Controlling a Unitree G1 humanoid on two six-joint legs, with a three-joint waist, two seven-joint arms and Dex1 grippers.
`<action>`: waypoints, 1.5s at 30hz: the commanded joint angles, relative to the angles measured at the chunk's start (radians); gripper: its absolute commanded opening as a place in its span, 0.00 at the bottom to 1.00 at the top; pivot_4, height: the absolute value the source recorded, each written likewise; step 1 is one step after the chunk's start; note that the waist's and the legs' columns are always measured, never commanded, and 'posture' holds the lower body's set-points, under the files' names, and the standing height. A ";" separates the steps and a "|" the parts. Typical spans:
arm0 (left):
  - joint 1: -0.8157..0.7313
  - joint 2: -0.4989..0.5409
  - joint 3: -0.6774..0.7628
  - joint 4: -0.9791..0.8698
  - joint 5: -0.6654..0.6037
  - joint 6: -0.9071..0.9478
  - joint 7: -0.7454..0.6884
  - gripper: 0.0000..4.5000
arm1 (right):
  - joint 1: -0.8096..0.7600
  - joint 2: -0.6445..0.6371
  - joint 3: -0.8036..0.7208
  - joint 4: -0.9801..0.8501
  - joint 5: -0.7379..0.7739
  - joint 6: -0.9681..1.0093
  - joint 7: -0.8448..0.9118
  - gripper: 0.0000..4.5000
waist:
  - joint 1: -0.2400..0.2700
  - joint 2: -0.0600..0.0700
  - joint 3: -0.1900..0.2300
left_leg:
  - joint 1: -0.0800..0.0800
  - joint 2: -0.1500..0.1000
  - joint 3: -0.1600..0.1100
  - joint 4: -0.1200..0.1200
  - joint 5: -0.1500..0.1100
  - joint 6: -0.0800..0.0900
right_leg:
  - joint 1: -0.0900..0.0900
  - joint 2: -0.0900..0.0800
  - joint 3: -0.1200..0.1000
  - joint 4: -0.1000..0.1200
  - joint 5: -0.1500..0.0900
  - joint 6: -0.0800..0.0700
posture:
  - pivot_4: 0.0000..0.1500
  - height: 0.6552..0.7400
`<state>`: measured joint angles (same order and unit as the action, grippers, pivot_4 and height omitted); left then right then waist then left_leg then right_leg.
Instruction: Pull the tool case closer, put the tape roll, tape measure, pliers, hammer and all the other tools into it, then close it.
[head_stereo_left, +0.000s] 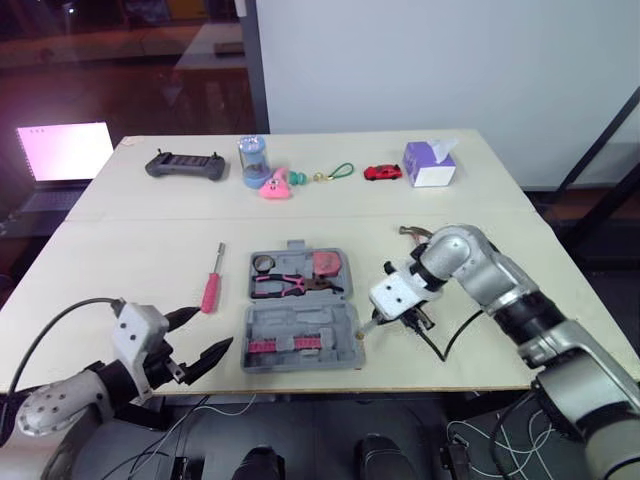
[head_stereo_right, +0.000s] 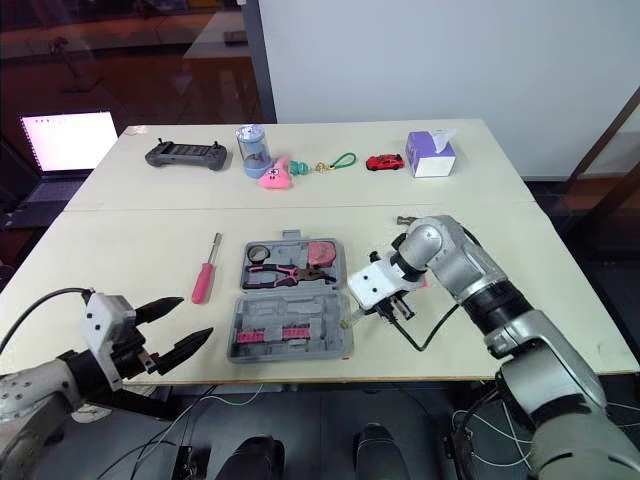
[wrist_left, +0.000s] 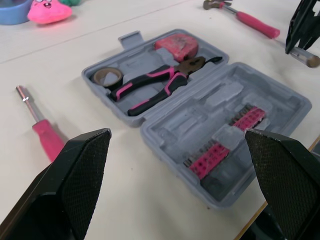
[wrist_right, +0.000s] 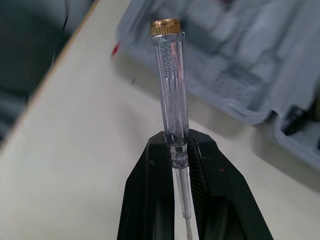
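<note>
The tool case (head_stereo_left: 300, 318) lies open and flat on the table (head_stereo_left: 130, 250) near its front edge, between my two hands. In its far half the tape roll (head_stereo_left: 264, 263) sits at my left end, the pink tape measure (head_stereo_left: 326, 263) at my right end, and the pink-and-black pliers (head_stereo_left: 290, 286) lie across in front of them. The near half holds two pink strips of bits (head_stereo_left: 285, 346). My right gripper (wrist_right: 175, 142) is just beside the case's right edge, fingers pressed together on a clear-handled tester screwdriver (wrist_right: 170, 85), pinching it where handle meets shaft. Its brass-capped end sticks out past my fingertips toward the case's near corner. I cannot tell whether it touches the table. The hammer (wrist_left: 252, 21) lies on the table beyond my right arm, apart from the case. A pink-handled screwdriver (head_stereo_left: 211, 288) lies left of the case. My left gripper (head_stereo_left: 210, 328) hovers at the front edge, left of the case, fingers spread wide and holding nothing. Along the far side stand a black controller (head_stereo_left: 186, 165), a blue cup (head_stereo_left: 253, 160), a pink plush toy (head_stereo_left: 276, 185), a red toy car (head_stereo_left: 382, 172) and a tissue box (head_stereo_left: 430, 165).
</note>
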<state>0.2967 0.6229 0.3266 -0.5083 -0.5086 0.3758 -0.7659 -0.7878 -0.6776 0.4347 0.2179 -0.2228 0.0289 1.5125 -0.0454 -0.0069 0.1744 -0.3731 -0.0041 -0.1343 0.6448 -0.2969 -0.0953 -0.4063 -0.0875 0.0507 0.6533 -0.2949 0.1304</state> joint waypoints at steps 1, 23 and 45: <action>-0.015 0.015 0.001 0.011 0.004 -0.027 -0.018 1.00 | 0.032 -0.035 -0.054 -0.182 -0.066 0.601 -0.052 0.01 | 0.004 0.000 0.000 | 0.000 0.000 0.000 0.000 0.000 0.000 | 0.000 0.000 0.000 0.000 0.000 0.000 | 1.00 1.00; -0.121 0.035 -0.061 0.064 0.009 -0.033 -0.076 1.00 | 0.099 0.301 -0.344 -0.004 0.102 1.137 -0.785 0.01 | -0.002 -0.001 -0.001 | -0.001 0.000 0.000 0.000 -0.001 0.002 | -0.001 0.000 0.000 0.000 0.000 0.000 | 1.00 1.00; -0.226 0.053 -0.105 0.084 -0.014 -0.010 -0.110 1.00 | 0.283 0.202 -0.399 -0.107 0.281 0.704 -0.818 0.99 | -0.005 0.000 0.000 | -0.001 0.000 0.001 0.001 -0.002 0.004 | 0.000 0.000 0.000 0.000 0.000 0.000 | 1.00 1.00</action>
<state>0.0815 0.6687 0.2122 -0.4115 -0.5106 0.3667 -0.8730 -0.5109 -0.4801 0.0624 0.1002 0.0438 0.7683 0.7077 -0.0501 -0.0073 0.1740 -0.3735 -0.0042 -0.1338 0.6454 -0.2989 -0.0915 -0.4067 -0.0872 0.0508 0.6538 -0.2949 0.1307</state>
